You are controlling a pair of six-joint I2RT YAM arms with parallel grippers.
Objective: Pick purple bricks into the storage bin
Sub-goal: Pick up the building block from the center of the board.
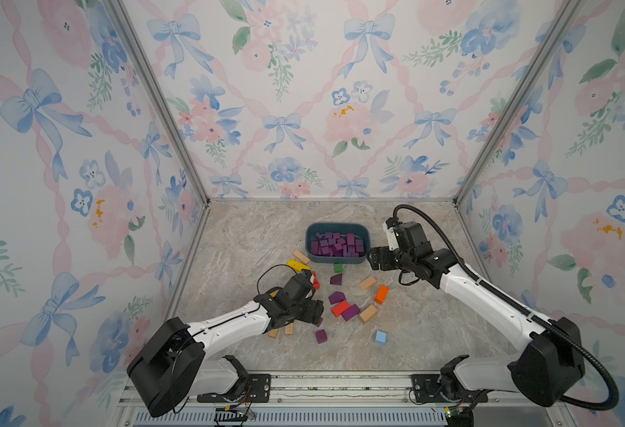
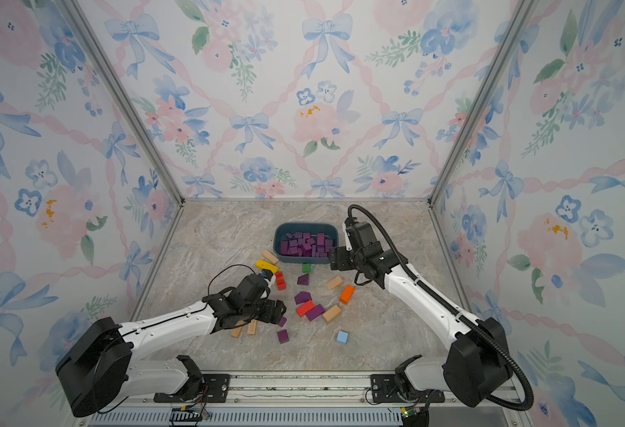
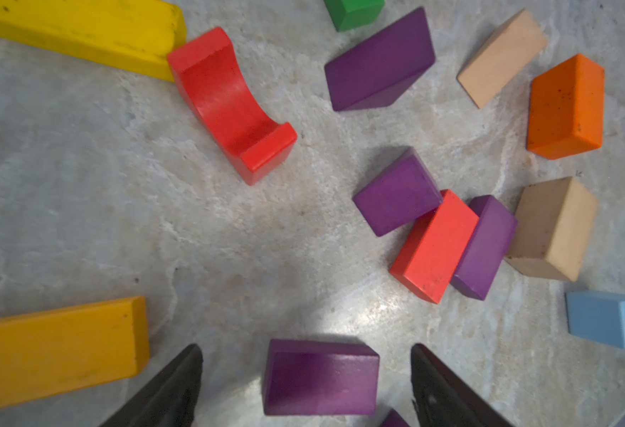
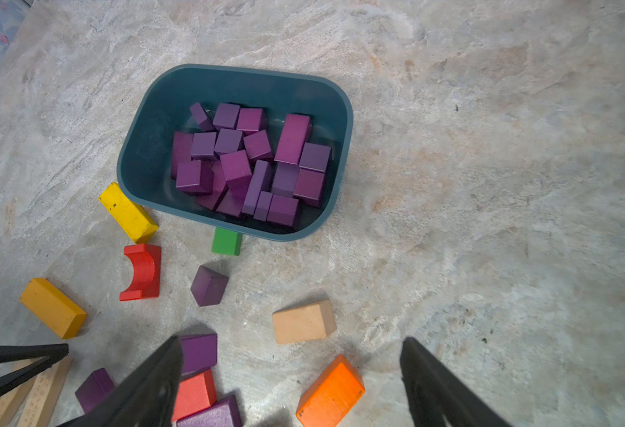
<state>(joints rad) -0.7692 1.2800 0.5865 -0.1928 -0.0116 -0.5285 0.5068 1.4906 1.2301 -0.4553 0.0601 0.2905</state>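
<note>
We found the left gripper (image 3: 305,347) spread wide astride a loose purple brick (image 3: 322,377), presumably lining up a grasp. The right gripper (image 4: 292,342) hung released, empty, near the storage bin (image 4: 148,148), which held most purple bricks (image 4: 251,162); a few lay outside.

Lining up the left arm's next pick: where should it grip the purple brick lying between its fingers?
I'd come straight down on the purple brick and close the left gripper on its two short end faces: it lies flat and the open fingers flank those ends. Mind the second purple piece beside one finger.
</note>
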